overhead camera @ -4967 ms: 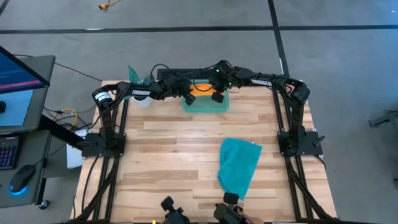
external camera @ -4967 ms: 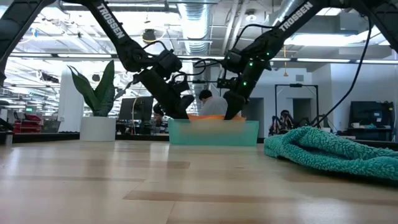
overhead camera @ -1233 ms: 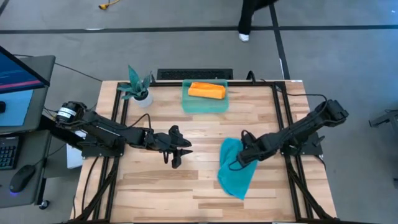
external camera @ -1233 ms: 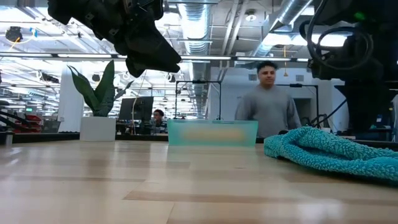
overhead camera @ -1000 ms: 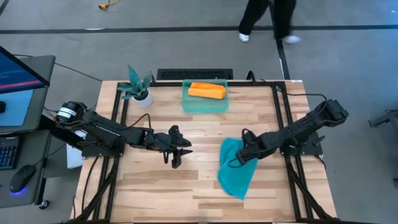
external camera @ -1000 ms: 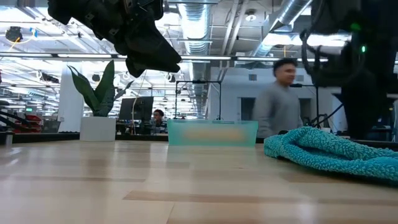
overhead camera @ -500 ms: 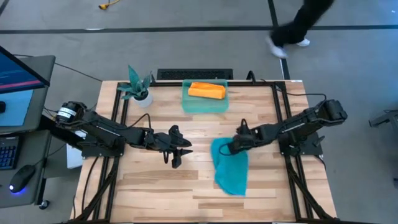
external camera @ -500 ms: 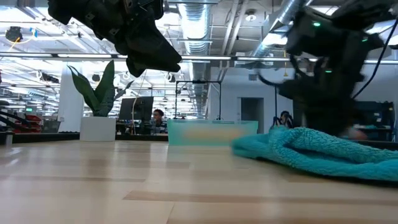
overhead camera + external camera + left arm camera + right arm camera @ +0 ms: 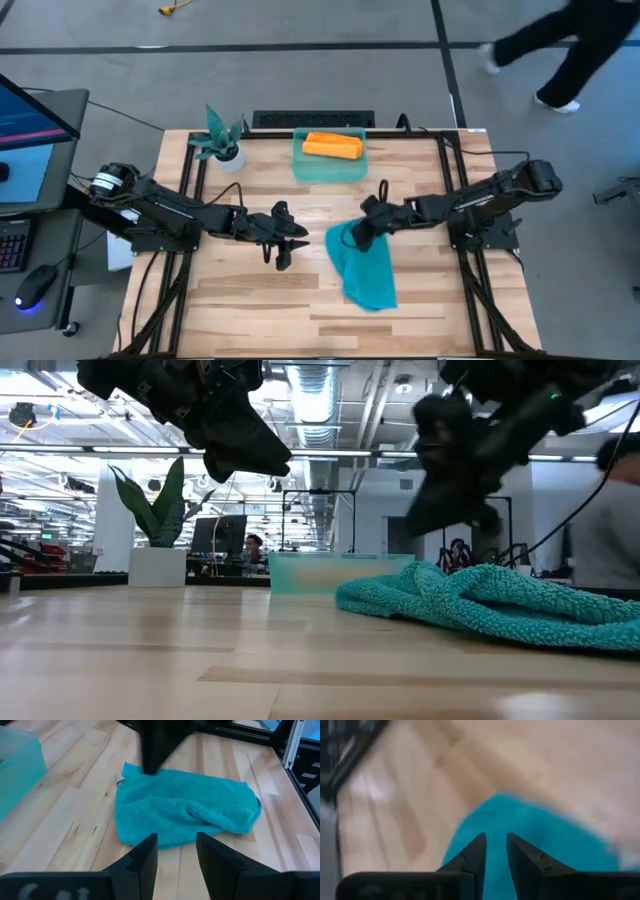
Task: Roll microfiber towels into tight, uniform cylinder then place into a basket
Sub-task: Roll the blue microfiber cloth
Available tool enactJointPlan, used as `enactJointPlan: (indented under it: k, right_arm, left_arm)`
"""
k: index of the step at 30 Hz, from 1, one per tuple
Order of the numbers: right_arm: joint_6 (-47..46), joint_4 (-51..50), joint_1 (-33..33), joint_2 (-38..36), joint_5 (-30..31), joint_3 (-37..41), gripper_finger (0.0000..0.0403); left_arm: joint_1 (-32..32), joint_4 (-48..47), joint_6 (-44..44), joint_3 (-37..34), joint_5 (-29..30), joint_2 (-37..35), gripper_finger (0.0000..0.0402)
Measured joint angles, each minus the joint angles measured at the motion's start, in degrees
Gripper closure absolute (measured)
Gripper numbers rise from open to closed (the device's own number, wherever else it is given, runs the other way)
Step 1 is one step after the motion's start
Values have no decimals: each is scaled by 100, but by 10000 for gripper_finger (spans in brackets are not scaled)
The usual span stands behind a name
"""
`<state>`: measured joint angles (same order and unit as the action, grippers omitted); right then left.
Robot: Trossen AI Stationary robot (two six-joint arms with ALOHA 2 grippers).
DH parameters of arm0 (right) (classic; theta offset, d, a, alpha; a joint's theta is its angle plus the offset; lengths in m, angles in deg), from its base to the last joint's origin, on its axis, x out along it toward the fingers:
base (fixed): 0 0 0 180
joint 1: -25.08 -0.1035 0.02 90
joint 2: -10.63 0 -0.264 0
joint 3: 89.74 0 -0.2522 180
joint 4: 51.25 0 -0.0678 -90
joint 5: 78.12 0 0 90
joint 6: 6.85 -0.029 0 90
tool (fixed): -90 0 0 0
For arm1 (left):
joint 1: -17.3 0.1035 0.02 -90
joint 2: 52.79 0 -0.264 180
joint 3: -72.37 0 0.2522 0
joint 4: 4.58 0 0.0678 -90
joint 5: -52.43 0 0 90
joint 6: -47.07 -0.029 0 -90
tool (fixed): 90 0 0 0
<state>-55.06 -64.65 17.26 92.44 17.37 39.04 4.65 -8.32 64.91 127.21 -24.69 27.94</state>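
While the plush teal towel (image 9: 362,264) lies rumpled mid-bench, the right tool (image 9: 360,238) moves above it, parted and empty; the left tool (image 9: 284,245) hangs parted, empty.

1 towel (image 9: 332,146) in basket (image 9: 301,168) at table's far edge, plant (image 9: 220,140) left of it, other towel (image 9: 362,265) mid-table

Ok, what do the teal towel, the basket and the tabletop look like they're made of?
Teal towel: soft, matte looped pile, likely microfiber or terry; it slumps in rumpled folds.
Basket: translucent green plastic by the look; the orange rolled towel inside shows as a blur through its wall in the low view.
Tabletop: light wood planks with visible grain and seams, a slight sheen suggesting a sealed finish.
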Motion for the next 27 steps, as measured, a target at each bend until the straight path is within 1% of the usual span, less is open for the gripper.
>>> enactJointPlan:
  k: [3, 6, 9, 14, 16, 19, 27]
  right_arm:
    - [-352, -391, -404, -8, -347, -21, 311]
    - [-785, -689, -815, -21, -566, -58, 318]
    - [-1281, -1277, -1175, -16, -583, -52, 326]
    - [-2120, -2197, -1521, -1, -581, -52, 336]
    - [-2358, -2504, -1552, 3, -578, -50, 339]
    - [-2518, -2711, -1458, 3, -542, -50, 342]
    - [-2529, -2186, -1135, 3, -572, 382, 356]
  left_arm:
    - [0, 0, -2, 0, 0, 0, 276]
    - [0, 0, -2, 0, 0, 0, 276]
    - [0, 2, 2, 0, 0, 0, 276]
    - [0, 4, 23, 0, 12, 0, 276]
    - [0, 4, 24, 0, 32, 0, 276]
    - [0, 3, 28, 0, 96, 0, 276]
    - [0, 0, 29, 0, 109, 0, 276]
